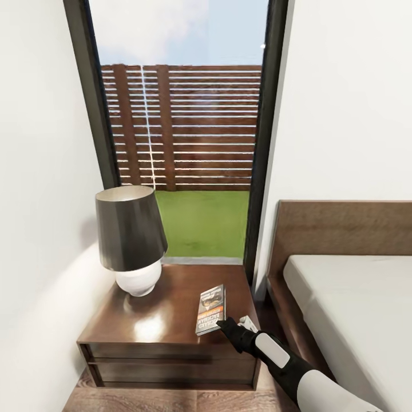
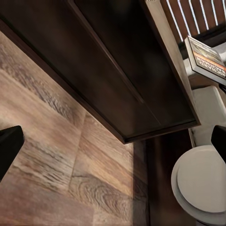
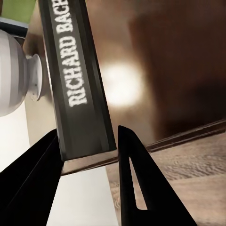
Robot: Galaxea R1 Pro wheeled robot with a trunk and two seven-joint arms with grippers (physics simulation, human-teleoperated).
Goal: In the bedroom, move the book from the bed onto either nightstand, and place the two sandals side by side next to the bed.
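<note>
Book (image 1: 211,309) held above nightstand (image 1: 166,320); right fingers (image 3: 134,188) hide its near end.

White-shelled right arm (image 1: 320,389), black wrist, black tapered claw (image 3: 89,155) fingers

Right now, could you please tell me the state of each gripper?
Left gripper: open, holding nothing, above the wood floor.
Right gripper: fingers around the book, holding it above the nightstand.
</note>
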